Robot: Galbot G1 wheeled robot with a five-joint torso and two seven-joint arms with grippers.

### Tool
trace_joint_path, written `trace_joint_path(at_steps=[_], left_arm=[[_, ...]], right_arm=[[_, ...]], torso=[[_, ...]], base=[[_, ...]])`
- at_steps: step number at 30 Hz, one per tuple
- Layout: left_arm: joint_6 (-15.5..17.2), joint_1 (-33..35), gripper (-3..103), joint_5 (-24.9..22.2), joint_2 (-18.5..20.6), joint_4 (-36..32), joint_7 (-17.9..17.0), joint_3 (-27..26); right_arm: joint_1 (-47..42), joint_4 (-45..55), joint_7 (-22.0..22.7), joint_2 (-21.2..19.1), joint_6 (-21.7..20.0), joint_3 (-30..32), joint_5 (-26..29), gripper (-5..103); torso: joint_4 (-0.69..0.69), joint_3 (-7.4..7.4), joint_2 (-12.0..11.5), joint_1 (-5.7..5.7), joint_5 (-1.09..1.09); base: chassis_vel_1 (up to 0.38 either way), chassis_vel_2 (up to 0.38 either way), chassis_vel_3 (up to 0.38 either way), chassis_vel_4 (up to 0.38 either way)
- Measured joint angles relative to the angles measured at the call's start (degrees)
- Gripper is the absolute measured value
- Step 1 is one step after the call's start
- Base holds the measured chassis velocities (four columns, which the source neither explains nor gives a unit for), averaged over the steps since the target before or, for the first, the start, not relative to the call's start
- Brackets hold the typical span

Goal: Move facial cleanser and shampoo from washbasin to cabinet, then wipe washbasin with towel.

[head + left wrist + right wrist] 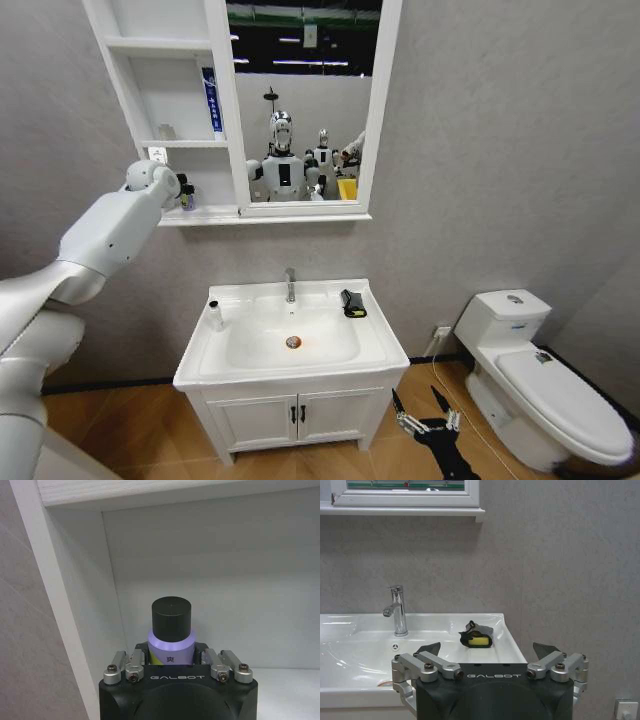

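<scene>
"GALBOT" stands in pale letters on the black housing of the left gripper (pixel 178 666) and of the right gripper (pixel 489 672). The purple-collared bottle (pixel 171 636) carries one Chinese character, 爽.

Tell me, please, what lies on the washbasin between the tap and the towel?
Nothing: in the right wrist view the white rim of the washbasin runs bare from the tap to the towel.

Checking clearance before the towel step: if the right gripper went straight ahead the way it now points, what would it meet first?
Probably the washbasin, near its front rim. The open right gripper points over that edge toward the towel lying beyond; depth is hard to judge.
</scene>
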Motion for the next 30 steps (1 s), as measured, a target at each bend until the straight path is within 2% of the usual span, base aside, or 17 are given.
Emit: trace_joint_path(at_steps=[1,3,6,8,9,13,15,16,17,19,20,22,25,26,27,28,30], left_arm=[[0.00,0.00,43,0.00,0.00,0.00,0.00,0.00],[0.15,0.31,54,-0.31,0.44,-1.12,0.60,0.00],[0.16,0.43,59,-0.32,0.68,-1.51,0.85,0.02],[0.17,1.10,70,-0.31,1.46,-2.62,1.07,0.06],[0.17,1.10,70,-0.31,1.46,-2.62,1.07,0.06],[0.35,2.96,91,-0.38,2.98,-5.35,0.31,-0.65],[0.42,3.77,91,-0.57,3.76,-6.52,0.05,-1.17],[0.53,5.07,96,-1.04,5.13,-8.54,-0.34,-2.02],[0.53,5.07,96,-1.04,5.13,-8.54,-0.34,-2.02],[0.75,9.15,100,-2.61,9.49,-15.40,-1.46,-5.12],[0.75,9.15,100,-2.61,9.49,-15.40,-1.46,-5.12],[0.90,15.46,100,-4.11,14.85,-25.75,-2.34,-10.66],[0.83,18.58,100,-4.30,17.08,-29.78,-2.29,-13.56],[0.32,23.10,100,-4.53,19.75,-34.41,-1.61,-17.32],[-2.70,35.31,100,-5.99,26.06,-44.78,0.48,-25.47],[-2.70,35.31,100,-5.99,26.06,-44.78,0.48,-25.47],[-6.06,43.51,100,-5.79,29.41,-50.80,2.49,-28.49]], right_arm=[[0.00,0.00,0.00,0.00,0.00,0.00,0.00,100],[-0.08,0.08,0.01,0.01,-0.02,0.11,0.00,100],[-0.09,0.09,0.07,0.01,-0.02,0.13,0.00,100],[-0.17,0.16,0.15,0.09,-0.02,0.16,0.00,100],[-0.17,0.16,0.15,0.09,-0.02,0.16,0.00,100],[-0.29,0.38,0.21,0.17,-0.02,0.31,0.08,100],[-0.36,0.48,0.22,0.16,-0.02,0.36,0.19,100],[-0.44,0.56,0.23,0.12,-0.02,0.43,0.28,100],[-0.44,0.56,0.23,0.12,-0.02,0.43,0.28,100],[-0.42,0.56,0.60,-0.06,-0.05,0.48,0.33,100],[-0.42,0.56,0.60,-0.06,-0.05,0.48,0.33,100],[-0.21,0.63,1.06,-0.18,-0.38,0.47,0.35,100],[-0.18,0.75,1.15,-0.25,-0.56,0.48,0.44,100],[-0.11,0.83,1.25,-0.37,-0.76,0.48,0.54,100],[0.44,0.66,1.47,-0.54,-1.07,0.06,0.28,100],[0.44,0.66,1.47,-0.54,-1.07,0.06,0.28,100],[0.73,0.74,1.71,-0.37,-1.52,-0.52,-0.23,100]], torso=[[0.00,0.00,0.00,0.00,0.00],[-0.02,0.00,0.00,0.00,0.00],[-0.02,0.00,0.00,0.00,0.00],[-0.01,0.00,0.00,0.00,0.00],[-0.01,0.00,0.00,0.00,0.00],[-0.03,0.00,0.00,0.00,0.01],[-0.03,0.00,0.00,0.00,0.02],[-0.04,0.00,0.00,0.01,0.01],[-0.04,0.00,0.00,0.01,0.01],[-0.03,0.01,0.00,0.01,-0.01],[-0.03,0.01,0.00,0.01,-0.01],[0.00,0.00,0.00,0.01,0.00],[0.00,0.00,0.00,0.00,0.00],[0.01,-0.01,0.00,0.00,0.01],[0.02,-0.01,0.00,0.00,-0.03],[0.02,-0.01,0.00,0.00,-0.03],[0.04,-0.02,0.00,-0.01,0.02]], base=[[0.000,0.000,0.000,0.000],[0.000,0.000,0.000,0.000],[0.000,0.000,0.000,0.000],[0.000,0.000,0.000,0.000],[0.000,0.000,0.000,0.000],[0.000,0.000,0.000,0.000],[0.000,0.000,0.000,0.000],[0.000,0.000,0.000,0.000],[0.000,0.000,0.000,0.000],[0.000,0.000,0.000,0.000],[0.000,0.000,0.000,0.000],[0.000,0.000,0.000,0.000],[0.000,0.000,0.000,0.000],[0.000,0.000,0.000,0.000],[0.000,0.000,0.000,0.000],[0.000,0.000,0.000,0.000],[0.000,0.000,0.000,0.000]])
